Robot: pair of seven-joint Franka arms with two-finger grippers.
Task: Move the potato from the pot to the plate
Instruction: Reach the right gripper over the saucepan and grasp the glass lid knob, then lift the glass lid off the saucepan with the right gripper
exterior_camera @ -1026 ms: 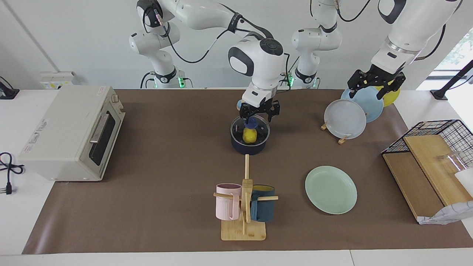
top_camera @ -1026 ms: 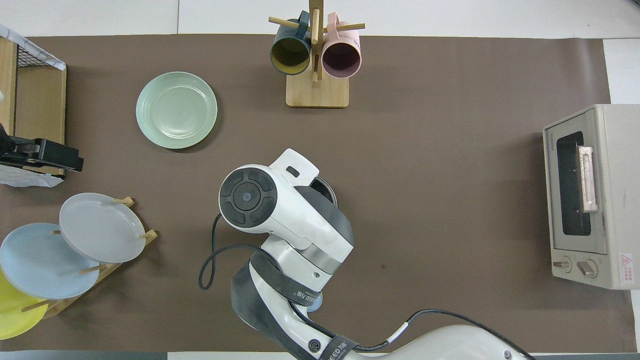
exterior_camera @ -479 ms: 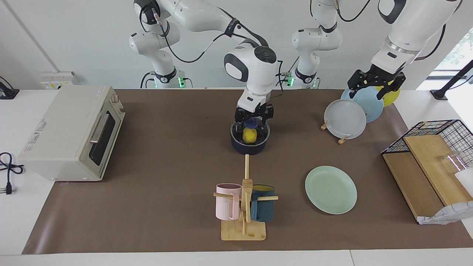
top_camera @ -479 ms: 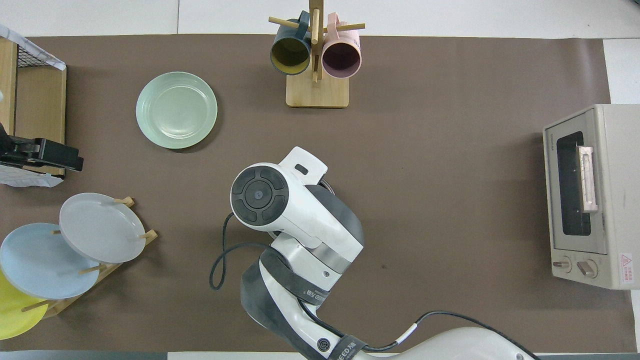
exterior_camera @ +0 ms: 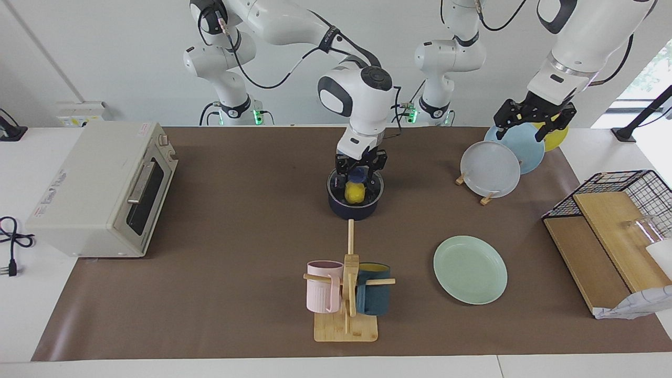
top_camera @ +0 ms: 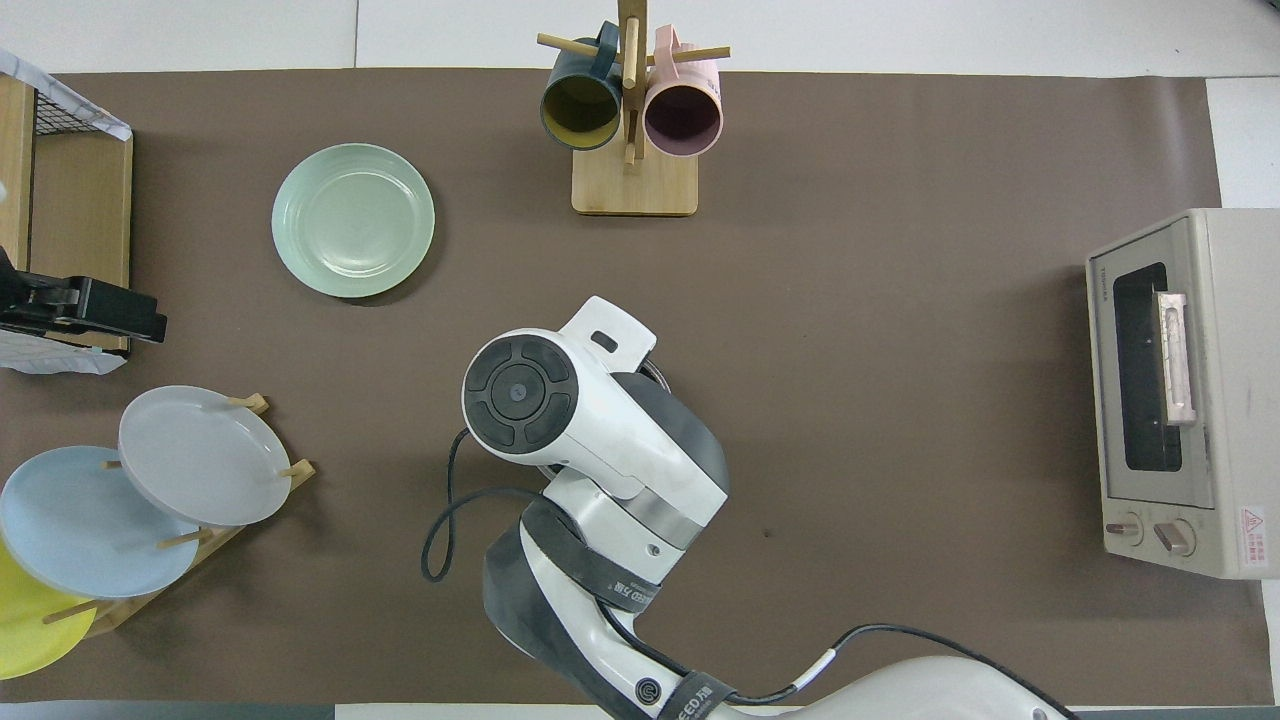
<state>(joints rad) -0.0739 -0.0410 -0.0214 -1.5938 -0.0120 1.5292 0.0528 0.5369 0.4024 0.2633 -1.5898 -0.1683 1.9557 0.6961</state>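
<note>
The yellow potato (exterior_camera: 355,193) lies in the dark blue pot (exterior_camera: 353,211) at the middle of the table. My right gripper (exterior_camera: 358,181) is open and reaches down to the pot's glass lid, with a finger on either side of the lid's knob. In the overhead view the right arm covers the pot and the potato. The mint-green plate (exterior_camera: 470,269) lies empty, farther from the robots than the pot and toward the left arm's end; it also shows in the overhead view (top_camera: 353,220). My left gripper (exterior_camera: 533,123) waits open and empty over the plate rack.
A rack (exterior_camera: 491,169) with grey-white, light blue and yellow plates stands at the left arm's end. A wooden mug tree (exterior_camera: 346,294) with a pink and a dark blue mug stands farther from the robots than the pot. A toaster oven (exterior_camera: 100,189) and a wire basket (exterior_camera: 614,220) flank the table.
My right gripper has shifted slightly sideways above the pot, around the lid's knob, and its fingers have drawn closer together. The left arm has not moved.
</note>
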